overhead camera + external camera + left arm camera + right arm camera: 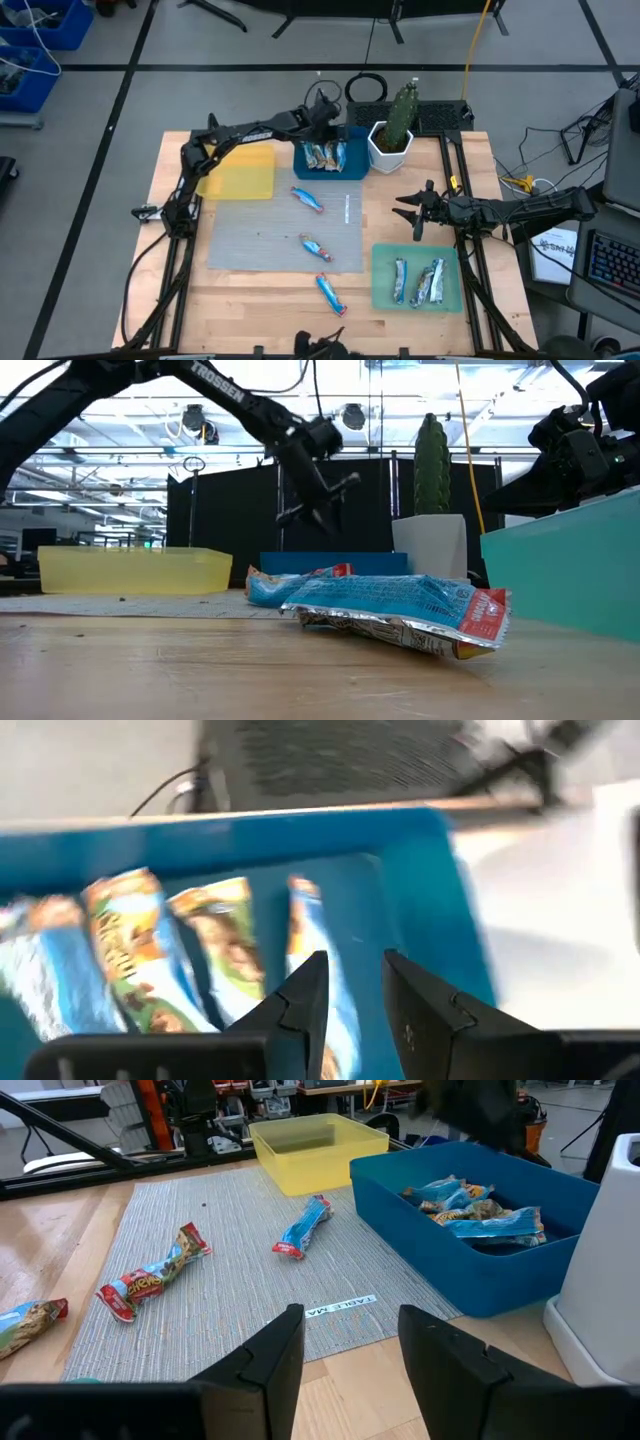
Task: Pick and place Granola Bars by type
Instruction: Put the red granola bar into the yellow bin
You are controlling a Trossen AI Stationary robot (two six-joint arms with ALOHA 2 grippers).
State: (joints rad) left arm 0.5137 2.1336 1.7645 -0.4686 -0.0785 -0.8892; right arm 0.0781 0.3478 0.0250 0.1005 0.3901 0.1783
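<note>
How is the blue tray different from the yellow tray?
The blue tray has granola bars in it; the yellow tray looks empty. The left gripper hangs open above the blue tray; nothing hangs over the yellow one. Both sit along the mat's far edge.

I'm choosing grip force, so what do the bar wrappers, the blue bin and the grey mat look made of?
The bar wrappers look like thin metallised plastic film: crinkled, glossy, silvery along the edge. The blue bin looks like rigid moulded plastic, with smooth walls and a dull sheen. The grey mat looks woven or ribbed, perhaps vinyl or fabric: fine parallel lines, matte.
</note>
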